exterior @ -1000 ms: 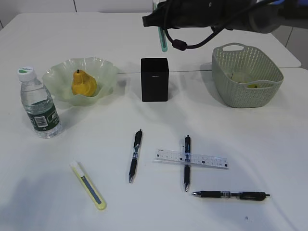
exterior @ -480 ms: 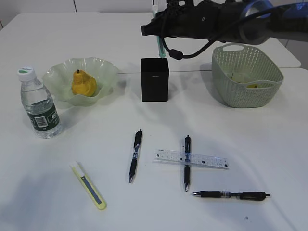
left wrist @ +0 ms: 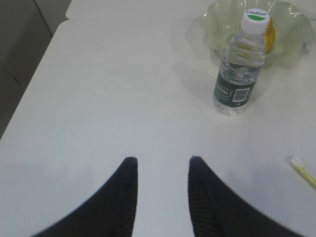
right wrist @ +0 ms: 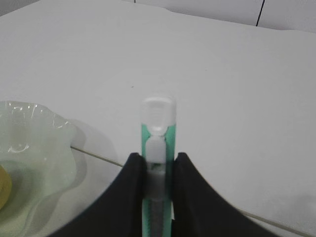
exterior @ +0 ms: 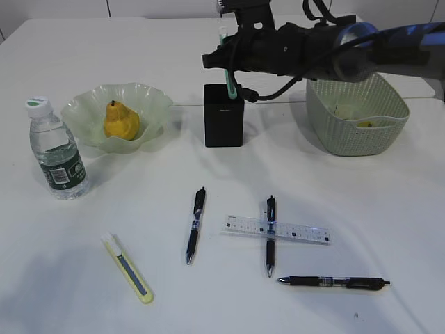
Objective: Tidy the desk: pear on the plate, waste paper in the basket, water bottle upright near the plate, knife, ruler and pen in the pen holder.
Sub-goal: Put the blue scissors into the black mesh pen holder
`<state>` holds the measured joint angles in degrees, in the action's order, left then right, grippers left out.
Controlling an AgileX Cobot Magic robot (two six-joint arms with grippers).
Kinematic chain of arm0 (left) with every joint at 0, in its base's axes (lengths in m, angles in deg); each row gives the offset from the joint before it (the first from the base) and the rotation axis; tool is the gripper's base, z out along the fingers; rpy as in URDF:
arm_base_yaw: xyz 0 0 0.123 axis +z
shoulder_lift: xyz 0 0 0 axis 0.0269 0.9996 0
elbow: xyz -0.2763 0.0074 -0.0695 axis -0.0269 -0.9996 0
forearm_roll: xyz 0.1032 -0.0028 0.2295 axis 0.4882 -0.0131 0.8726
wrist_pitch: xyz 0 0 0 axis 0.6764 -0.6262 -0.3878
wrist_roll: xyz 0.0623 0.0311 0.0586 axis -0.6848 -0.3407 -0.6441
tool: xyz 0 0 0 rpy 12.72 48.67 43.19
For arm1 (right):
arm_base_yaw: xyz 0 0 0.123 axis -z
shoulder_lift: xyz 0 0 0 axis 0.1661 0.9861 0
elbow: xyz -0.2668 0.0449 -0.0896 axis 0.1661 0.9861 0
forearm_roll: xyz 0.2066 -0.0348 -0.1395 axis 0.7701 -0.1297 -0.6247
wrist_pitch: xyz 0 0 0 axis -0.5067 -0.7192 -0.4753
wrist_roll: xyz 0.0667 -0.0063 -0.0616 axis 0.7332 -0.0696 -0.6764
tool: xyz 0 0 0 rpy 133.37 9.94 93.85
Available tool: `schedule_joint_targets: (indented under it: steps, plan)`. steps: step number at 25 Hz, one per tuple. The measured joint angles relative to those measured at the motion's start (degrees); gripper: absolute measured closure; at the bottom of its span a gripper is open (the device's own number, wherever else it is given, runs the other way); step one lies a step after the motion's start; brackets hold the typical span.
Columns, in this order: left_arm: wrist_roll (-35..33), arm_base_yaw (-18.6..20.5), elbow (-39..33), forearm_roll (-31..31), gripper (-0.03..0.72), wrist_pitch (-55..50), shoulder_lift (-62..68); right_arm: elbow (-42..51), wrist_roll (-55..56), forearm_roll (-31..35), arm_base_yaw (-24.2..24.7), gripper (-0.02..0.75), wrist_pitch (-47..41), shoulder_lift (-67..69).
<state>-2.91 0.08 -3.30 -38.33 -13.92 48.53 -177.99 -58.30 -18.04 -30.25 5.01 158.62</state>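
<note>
In the upper middle of the exterior view, the right pincer is clenched on a green-and-white plastic utility knife that hangs upright, its lower tip at the mouth of the square black pen holder directly below.

Yellow pear; pale-green plate; black pen holder; grey-green woven basket; teal/white knife; white surface.
</note>
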Motion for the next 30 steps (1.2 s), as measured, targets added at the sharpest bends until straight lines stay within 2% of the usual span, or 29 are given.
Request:
schedule_joint_targets:
  steps: [22, 25, 30]
  plan:
    - [0.0, 0.0, 0.0, 0.0, 0.449, 0.0, 0.0, 0.0, 1.8, 2.0, 0.0, 0.58, 0.0, 3.7]
    - [0.0, 0.0, 0.0, 0.0, 0.449, 0.0, 0.0, 0.0, 1.8, 2.8, 0.0, 0.552, 0.0, 3.7]
    - [0.0, 0.0, 0.0, 0.0, 0.449, 0.0, 0.0, 0.0, 1.8, 4.2, 0.0, 0.447, 0.0, 3.7]
